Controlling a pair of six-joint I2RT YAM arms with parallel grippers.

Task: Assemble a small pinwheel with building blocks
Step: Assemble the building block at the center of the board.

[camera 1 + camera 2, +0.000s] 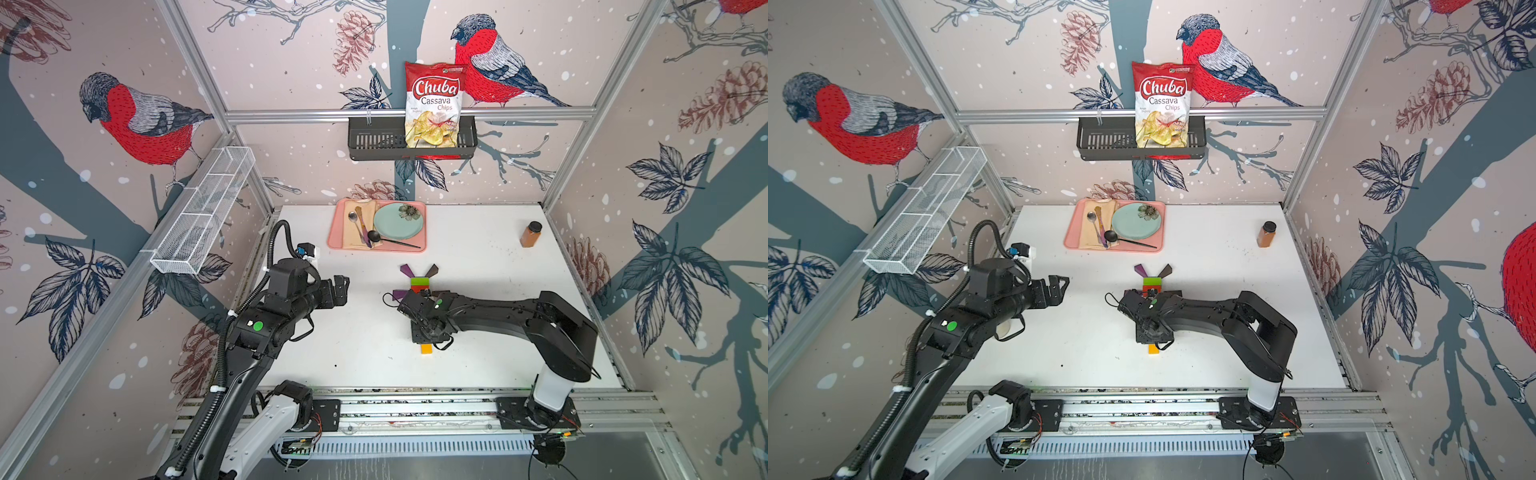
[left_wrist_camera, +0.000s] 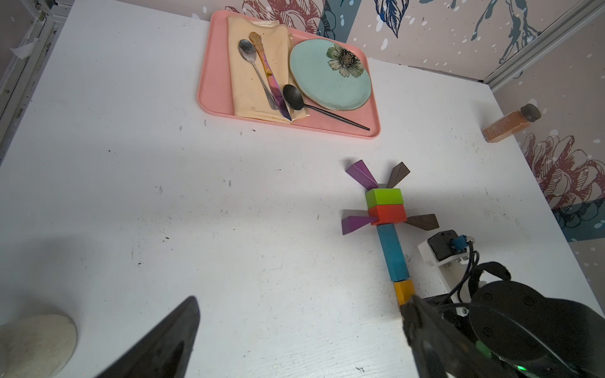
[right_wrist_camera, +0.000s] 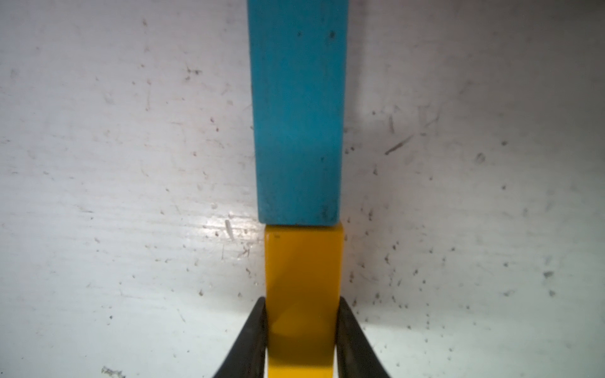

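The pinwheel [image 1: 419,283] lies flat mid-table, also seen in the left wrist view. Its green brick [image 2: 383,197] and red brick [image 2: 388,213] form the hub. Two purple wedges [image 2: 361,173] and two brown wedges [image 2: 424,222] fan out from it. The blue bar [image 3: 296,114] runs down from the hub, and the yellow bar [image 3: 302,268] butts against its end. My right gripper [image 3: 302,304] is opening around the yellow bar, one finger on each long side. My left gripper [image 1: 338,289] hangs open over bare table left of the pinwheel, holding nothing.
A pink tray [image 1: 334,237] with a plate, napkin and cutlery sits behind the pinwheel. A brown spice jar [image 1: 530,235] stands at the back right. A chips bag [image 1: 434,104] sits in a black wall basket, and a white wire basket [image 1: 203,216] hangs on the left wall.
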